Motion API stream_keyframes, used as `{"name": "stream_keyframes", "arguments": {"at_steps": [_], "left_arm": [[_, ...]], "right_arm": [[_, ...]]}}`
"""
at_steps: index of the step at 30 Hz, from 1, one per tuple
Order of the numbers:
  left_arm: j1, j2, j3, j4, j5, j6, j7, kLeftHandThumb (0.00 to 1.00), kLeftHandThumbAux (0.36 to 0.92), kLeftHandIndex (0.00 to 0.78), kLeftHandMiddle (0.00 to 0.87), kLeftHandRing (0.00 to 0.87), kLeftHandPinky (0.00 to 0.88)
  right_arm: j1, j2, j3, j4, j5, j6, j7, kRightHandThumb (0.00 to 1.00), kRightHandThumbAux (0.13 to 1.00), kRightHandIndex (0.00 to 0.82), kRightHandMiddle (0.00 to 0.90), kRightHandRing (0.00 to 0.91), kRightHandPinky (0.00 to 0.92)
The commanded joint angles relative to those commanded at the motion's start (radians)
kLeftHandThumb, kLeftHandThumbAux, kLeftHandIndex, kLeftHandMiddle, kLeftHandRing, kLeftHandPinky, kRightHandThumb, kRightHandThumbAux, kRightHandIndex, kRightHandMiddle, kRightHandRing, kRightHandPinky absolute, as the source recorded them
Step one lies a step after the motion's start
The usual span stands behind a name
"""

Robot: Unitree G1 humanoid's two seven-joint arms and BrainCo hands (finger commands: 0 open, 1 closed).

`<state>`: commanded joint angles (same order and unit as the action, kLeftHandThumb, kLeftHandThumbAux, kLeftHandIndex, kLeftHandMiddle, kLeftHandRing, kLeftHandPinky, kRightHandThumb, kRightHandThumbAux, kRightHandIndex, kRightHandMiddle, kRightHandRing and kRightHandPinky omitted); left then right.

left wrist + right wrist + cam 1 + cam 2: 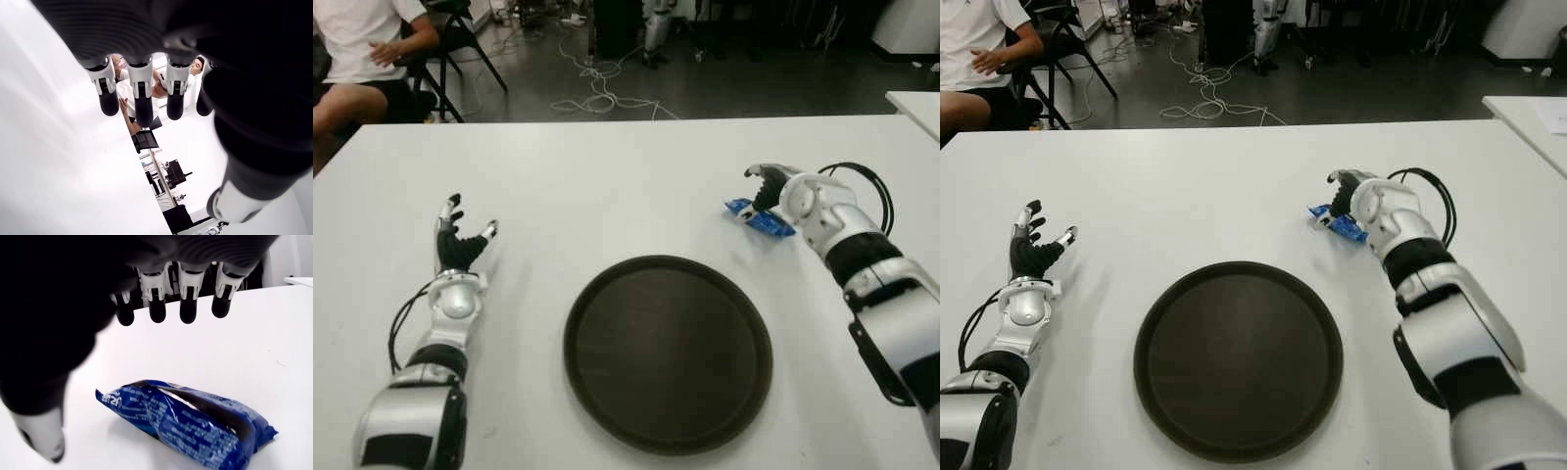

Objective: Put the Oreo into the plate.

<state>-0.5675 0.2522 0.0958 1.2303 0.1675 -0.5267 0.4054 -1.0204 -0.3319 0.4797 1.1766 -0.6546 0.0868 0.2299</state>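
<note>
My left hand (460,245) showed well to the left of the plate (668,352), fingers spread and holding nothing. The dark round plate sat on the white table (607,186) between my two hands, with nothing in it. To the right and beyond it, my right hand (766,188) hovered over the Oreo (188,420), fingers (188,308) extended and apart, not closed on it. The blue packet lay flat on the table just under the palm. I couldn't read its lettering.
</note>
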Motion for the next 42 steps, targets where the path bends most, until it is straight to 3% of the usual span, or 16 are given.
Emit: {"name": "stream_keyframes", "arguments": {"at_steps": [8,20,42], "left_arm": [[0.001,-0.001,0.0,-0.001,-0.002,-0.005,-0.001,0.0,0.79,0.079,0.114,0.099,0.092],[0.004,0.002,-0.005,-0.006,0.005,-0.013,0.003,0.0,0.806,0.077,0.117,0.102,0.087],[0.0,0.0,0.001,0.001,-0.002,-0.006,0.001,0.0,0.787,0.08,0.116,0.093,0.08]], "right_arm": [[-0.014,0.009,-0.002,0.1,-0.001,-0.047,-0.042,0.0,0.715,0.083,0.106,0.07,0.0],[-0.021,0.019,0.012,0.129,-0.012,-0.02,-0.06,0.0,0.682,0.067,0.084,0.052,0.0],[-0.006,0.012,0.011,0.144,-0.004,-0.068,-0.097,0.0,0.651,0.054,0.073,0.041,0.0]]}}
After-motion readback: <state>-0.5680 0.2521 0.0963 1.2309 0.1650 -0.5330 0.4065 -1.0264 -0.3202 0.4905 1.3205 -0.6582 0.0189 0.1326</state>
